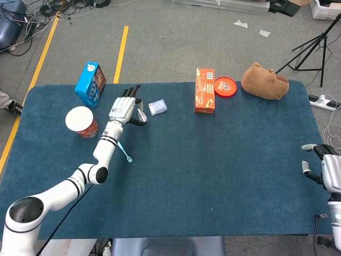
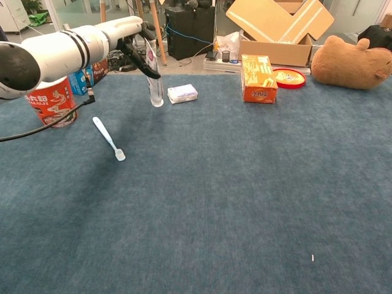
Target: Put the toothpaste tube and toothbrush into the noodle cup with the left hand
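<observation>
My left hand [image 1: 123, 109] [image 2: 133, 33] holds the white toothpaste tube [image 2: 153, 76] [image 1: 140, 116] upright above the table, cap end down. It hangs to the right of the red and white noodle cup [image 1: 81, 122] [image 2: 51, 101], which stands open-topped near the table's left side. The light blue toothbrush [image 2: 108, 138] [image 1: 124, 151] lies flat on the blue cloth, nearer me than the cup, partly under my left forearm in the head view. My right hand [image 1: 323, 169] hovers above the far right edge of the table, fingers apart, holding nothing.
A blue carton [image 1: 90, 84] stands behind the cup. A small white packet [image 1: 157, 107] [image 2: 183, 93] lies just right of the tube. An orange box [image 1: 205, 89] [image 2: 258, 78], a red dish [image 1: 225, 86] and a brown plush toy [image 1: 265, 81] line the back edge.
</observation>
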You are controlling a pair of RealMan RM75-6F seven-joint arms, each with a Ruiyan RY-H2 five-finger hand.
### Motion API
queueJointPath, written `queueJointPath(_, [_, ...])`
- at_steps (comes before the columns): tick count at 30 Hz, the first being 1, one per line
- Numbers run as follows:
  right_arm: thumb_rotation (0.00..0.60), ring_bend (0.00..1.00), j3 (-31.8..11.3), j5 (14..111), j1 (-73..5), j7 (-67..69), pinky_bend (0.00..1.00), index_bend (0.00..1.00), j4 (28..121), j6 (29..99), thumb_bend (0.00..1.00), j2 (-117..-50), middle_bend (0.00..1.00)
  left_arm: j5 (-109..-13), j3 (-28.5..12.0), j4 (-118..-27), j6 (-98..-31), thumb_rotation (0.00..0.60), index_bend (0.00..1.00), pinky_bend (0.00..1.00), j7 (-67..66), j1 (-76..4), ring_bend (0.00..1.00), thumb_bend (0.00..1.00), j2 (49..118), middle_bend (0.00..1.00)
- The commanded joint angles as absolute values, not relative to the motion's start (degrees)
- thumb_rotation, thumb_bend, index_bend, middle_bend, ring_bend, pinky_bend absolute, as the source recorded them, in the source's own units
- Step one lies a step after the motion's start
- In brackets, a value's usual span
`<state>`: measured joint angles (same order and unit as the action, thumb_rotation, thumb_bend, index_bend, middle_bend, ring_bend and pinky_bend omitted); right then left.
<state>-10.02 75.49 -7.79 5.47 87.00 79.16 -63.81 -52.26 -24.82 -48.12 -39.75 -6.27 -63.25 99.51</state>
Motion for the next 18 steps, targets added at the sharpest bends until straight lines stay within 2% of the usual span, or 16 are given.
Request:
queueJointPath(1, [0.6, 0.29, -9.9, 75.7, -7.7, 5.3, 0.56, 0.39, 87.2, 79.4, 0.35, -63.8, 0.42, -48.8, -25.8, -52.2, -41.7, 0.6, 0.78, 0.0, -9.8, -62.2, 0.0, 0.0, 97.1, 0.03])
queueJointPath(18, [0.6, 0.29, -8.5, 79.3, -6.6, 2.2, 0.56, 0.39, 90.5, 82.9, 0.35, -63.5, 0.42, -32.0, -28.1, -73.8, -53.8, 0.6, 0.78, 0.0, -25.2, -59.1, 0.0, 0.0, 85.2, 0.03])
